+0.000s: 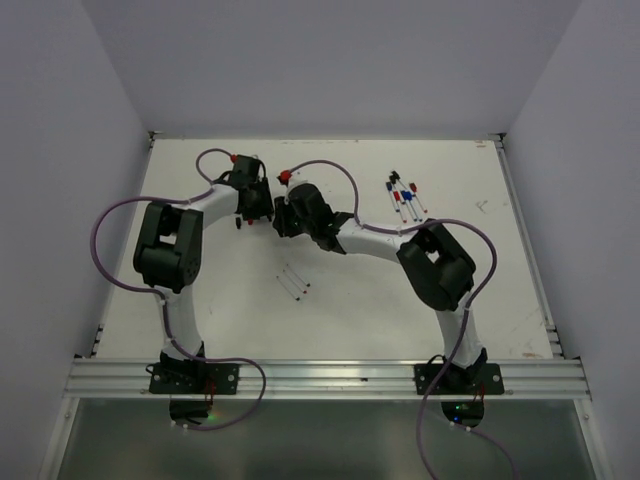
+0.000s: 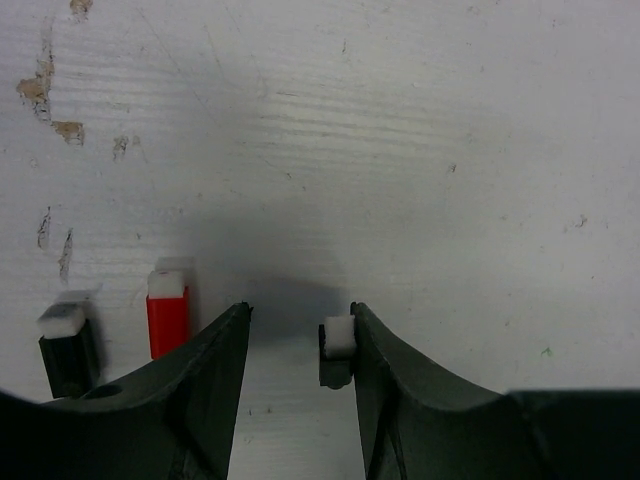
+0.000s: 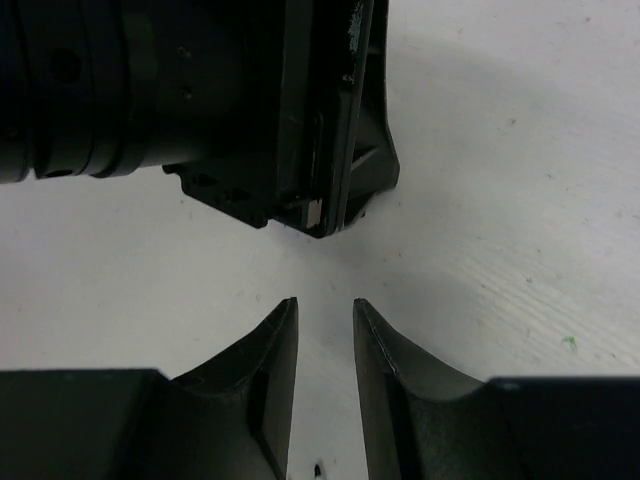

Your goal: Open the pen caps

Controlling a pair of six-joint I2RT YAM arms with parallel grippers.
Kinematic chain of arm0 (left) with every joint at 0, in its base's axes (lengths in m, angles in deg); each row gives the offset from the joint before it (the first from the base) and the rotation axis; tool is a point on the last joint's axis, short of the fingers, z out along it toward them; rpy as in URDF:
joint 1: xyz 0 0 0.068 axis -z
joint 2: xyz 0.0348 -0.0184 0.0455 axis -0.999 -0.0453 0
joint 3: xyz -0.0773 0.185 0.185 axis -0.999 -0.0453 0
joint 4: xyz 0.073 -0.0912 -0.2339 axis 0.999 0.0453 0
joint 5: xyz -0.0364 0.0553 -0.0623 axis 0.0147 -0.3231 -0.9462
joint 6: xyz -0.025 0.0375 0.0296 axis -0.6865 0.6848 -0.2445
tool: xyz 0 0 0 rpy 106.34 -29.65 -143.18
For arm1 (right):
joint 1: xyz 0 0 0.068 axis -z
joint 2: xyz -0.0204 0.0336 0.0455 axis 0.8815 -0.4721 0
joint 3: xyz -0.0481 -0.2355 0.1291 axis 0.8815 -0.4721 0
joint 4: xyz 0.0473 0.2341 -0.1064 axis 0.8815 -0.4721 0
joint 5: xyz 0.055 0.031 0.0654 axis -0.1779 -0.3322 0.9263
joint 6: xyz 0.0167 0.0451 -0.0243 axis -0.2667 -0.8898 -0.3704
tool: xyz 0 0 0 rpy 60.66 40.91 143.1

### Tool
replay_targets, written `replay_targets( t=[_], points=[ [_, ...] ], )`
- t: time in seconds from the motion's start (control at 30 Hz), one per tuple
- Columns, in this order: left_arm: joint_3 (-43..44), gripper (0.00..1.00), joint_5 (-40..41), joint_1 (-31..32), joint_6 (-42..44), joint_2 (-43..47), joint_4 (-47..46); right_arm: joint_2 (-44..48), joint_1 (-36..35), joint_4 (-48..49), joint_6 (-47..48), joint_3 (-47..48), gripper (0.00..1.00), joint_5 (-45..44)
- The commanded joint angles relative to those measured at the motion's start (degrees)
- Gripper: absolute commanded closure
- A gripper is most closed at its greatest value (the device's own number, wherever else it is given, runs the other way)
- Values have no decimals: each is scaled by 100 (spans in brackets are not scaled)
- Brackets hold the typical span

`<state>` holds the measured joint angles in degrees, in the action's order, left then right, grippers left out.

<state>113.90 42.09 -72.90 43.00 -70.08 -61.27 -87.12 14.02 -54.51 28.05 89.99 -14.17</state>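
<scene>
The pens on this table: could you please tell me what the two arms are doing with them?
Over the table's far middle, the left claw is open, a dark cap beside one finger, not gripped; a red cap and a black cap stand nearby. The right claw, facing it, is slightly open and empty. Capped pens lie far right; three seemingly uncapped pens lie mid-table.

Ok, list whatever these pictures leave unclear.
Top view: the pens at the back are too small to tell which are capped.
Left wrist view: a black cap sits half behind a finger of the left gripper; gripped or loose, unclear.
Right wrist view: the left gripper's body hides the table beyond the right gripper.
</scene>
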Motion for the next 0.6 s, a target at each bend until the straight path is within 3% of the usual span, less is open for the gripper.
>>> replay_targets(
  t=[0.0,0.23,0.57],
  points=[
    [22,51,-400,-70,-58,-5,189,-436,-27,709,-344,338,68,-54],
    [-75,51,-725,-220,-102,22,92,-770,88,1509,-757,277,69,70],
    [-180,51,-761,-299,-93,118,-5,-902,176,1589,-872,224,70,-18]
  ],
)
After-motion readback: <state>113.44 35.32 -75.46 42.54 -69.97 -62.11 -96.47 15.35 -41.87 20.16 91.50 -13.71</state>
